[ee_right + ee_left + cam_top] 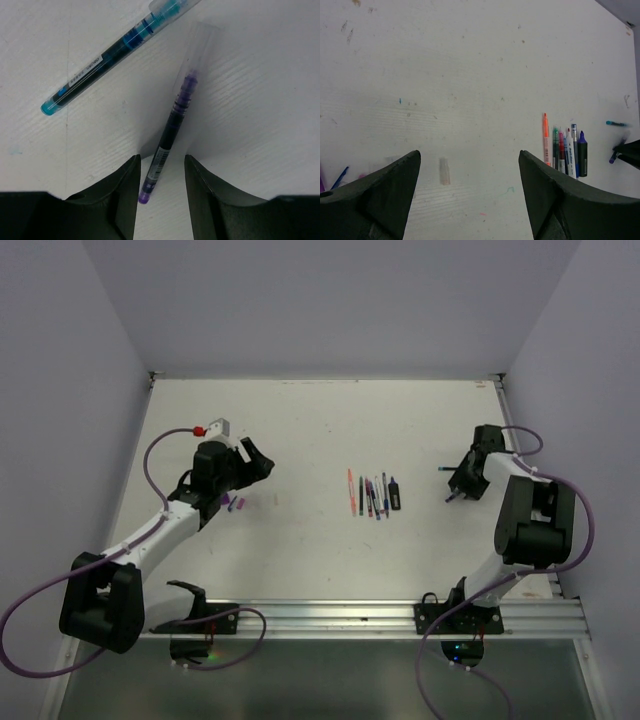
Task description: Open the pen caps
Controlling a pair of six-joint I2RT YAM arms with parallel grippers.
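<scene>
My right pincer (161,160), jaws narrowly apart, straddles the tail of the purple pen (176,117), its clear cap (200,47) still on toward one o'clock; I judge closing on the barrel comes next, left pincer (469,155) wide and empty.

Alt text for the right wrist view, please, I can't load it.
A purple pen with its clear cap on lies on the white table, its tail end between the open fingers of the right gripper. A teal pen lies slantwise beyond it.

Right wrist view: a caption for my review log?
Right fingers straddle the tail of the purple pen, clear cap on; teal pen lies apart, upper left.
</scene>
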